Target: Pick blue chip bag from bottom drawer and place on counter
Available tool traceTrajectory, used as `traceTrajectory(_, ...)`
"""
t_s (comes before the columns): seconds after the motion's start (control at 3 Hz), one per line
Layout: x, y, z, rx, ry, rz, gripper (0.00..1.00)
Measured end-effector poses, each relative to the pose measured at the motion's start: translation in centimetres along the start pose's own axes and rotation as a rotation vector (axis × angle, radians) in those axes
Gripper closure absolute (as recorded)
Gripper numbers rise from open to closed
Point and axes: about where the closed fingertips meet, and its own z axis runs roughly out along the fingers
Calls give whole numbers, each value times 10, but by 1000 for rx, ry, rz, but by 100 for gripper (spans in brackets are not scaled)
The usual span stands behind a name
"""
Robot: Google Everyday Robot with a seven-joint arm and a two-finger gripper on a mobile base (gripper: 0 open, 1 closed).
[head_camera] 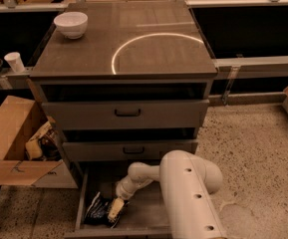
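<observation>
The blue chip bag (97, 210) lies crumpled on the floor of the open bottom drawer (151, 217), at its left front. My gripper (114, 210) hangs from the white arm (188, 193) and reaches down into the drawer, its pale fingertips at the bag's right edge and touching it. The counter (88, 49) is the dark cabinet top above, with a pale arc across it.
A white bowl (71, 24) stands on the counter's back left corner. Two closed drawer fronts with black handles (127, 112) are above the open drawer. An open cardboard box (15, 143) stands on the floor to the left. A paper cup (15, 61) sits on the left bench.
</observation>
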Motion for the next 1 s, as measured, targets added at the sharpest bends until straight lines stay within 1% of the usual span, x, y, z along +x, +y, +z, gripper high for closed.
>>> traceTrajectory(0.33, 13, -8, 15, -9, 22, 46, 27)
traceTrajectory(0.67, 18, -6, 19, -7, 33, 58, 50)
traceTrajectory(1.0, 8, -4, 1, 44, 21, 45, 73)
